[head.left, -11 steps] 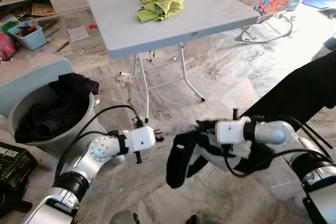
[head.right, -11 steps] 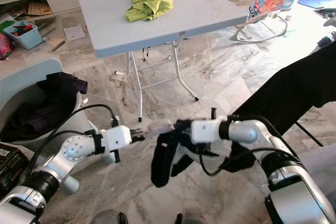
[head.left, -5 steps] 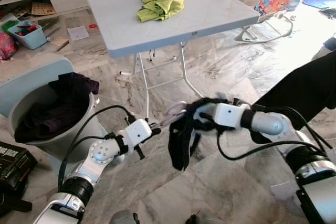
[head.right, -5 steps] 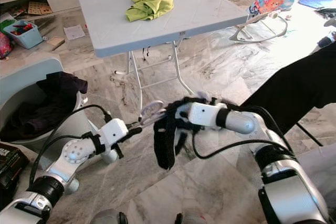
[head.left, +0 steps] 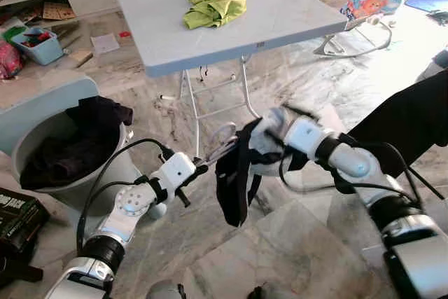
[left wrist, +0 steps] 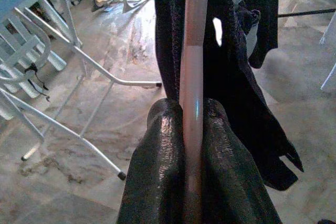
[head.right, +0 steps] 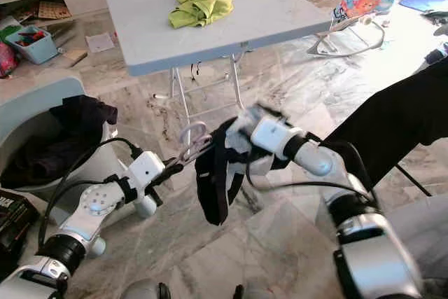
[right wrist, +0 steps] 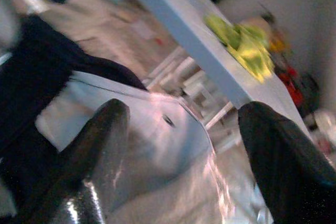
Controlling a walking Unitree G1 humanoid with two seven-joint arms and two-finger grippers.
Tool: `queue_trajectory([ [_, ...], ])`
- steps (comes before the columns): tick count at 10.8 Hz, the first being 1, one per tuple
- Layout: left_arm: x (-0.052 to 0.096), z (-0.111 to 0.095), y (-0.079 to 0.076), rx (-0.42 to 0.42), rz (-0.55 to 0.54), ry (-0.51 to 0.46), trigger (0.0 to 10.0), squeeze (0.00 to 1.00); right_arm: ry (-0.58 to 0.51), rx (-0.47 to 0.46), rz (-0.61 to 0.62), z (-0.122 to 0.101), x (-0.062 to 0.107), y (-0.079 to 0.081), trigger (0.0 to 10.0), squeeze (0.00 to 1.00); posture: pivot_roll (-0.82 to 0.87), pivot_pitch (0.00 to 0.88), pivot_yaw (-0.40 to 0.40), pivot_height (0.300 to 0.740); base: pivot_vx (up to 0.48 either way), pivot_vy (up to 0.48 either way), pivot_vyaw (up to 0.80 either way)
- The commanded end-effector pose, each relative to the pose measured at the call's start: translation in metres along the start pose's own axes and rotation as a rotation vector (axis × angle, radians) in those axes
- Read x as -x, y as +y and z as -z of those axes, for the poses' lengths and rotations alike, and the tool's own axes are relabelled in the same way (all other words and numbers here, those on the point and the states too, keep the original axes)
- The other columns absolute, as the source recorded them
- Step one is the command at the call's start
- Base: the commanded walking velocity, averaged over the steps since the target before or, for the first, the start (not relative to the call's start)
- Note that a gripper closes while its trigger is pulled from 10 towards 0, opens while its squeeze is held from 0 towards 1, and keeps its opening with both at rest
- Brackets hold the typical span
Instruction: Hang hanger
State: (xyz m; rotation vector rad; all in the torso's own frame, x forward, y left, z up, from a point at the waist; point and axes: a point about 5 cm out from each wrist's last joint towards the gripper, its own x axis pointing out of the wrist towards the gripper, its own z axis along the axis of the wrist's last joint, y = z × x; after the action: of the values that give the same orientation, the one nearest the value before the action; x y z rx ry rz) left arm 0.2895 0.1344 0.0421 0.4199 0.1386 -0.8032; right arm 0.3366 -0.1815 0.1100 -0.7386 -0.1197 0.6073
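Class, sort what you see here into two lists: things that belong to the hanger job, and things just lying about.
Part of the job:
- hanger, clamped in the left tool
- black garment draped on it
- right tool, open, at the garment

Lying about:
- green cloth on the folding table
- laundry basket of dark clothes
- baby bouncer

Bright daylight floods in from the far right, bleaching the marble floor (head.left: 420,40) with glare. The head views are mostly sharp, with motion blur around the right pincer (head.left: 269,131). The right wrist view is smeared and soft throughout.
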Motion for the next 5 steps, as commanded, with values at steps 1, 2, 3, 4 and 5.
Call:
queue_trajectory([
  [1,0.0,-0.009,0.009,0.007,-0.051,-0.047,0.0,0.0,0.013,-0.031,0.041,0.002,0.001,-0.003,10.0,1.0,-0.09,0.0,-0.009,0.74,0.0,0.0,0.0],
  [2,-0.001,-0.014,0.013,0.11,-0.088,-0.078,0.0,0.0,0.069,-0.158,0.046,0.012,0.005,0.012,10.0,1.0,-0.09,0.0,-0.005,0.74,0.0,0.0,0.0],
  [3,-0.002,-0.018,0.013,0.155,-0.089,-0.105,0.0,0.0,0.099,-0.218,0.011,0.018,0.008,0.023,10.0,1.0,-0.09,0.0,-0.003,0.74,0.0,0.0,0.0],
  [4,-0.001,-0.022,0.011,0.172,-0.065,-0.123,0.0,0.0,0.14,-0.286,-0.064,0.024,0.013,0.038,10.0,0.0,-0.09,0.0,0.0,0.74,0.0,0.0,0.0],
  [5,-0.001,-0.021,0.006,0.169,-0.037,-0.118,0.0,0.0,0.126,-0.35,-0.135,0.023,0.014,0.048,10.0,0.0,-0.09,0.0,0.0,0.74,0.0,0.0,0.0],
])
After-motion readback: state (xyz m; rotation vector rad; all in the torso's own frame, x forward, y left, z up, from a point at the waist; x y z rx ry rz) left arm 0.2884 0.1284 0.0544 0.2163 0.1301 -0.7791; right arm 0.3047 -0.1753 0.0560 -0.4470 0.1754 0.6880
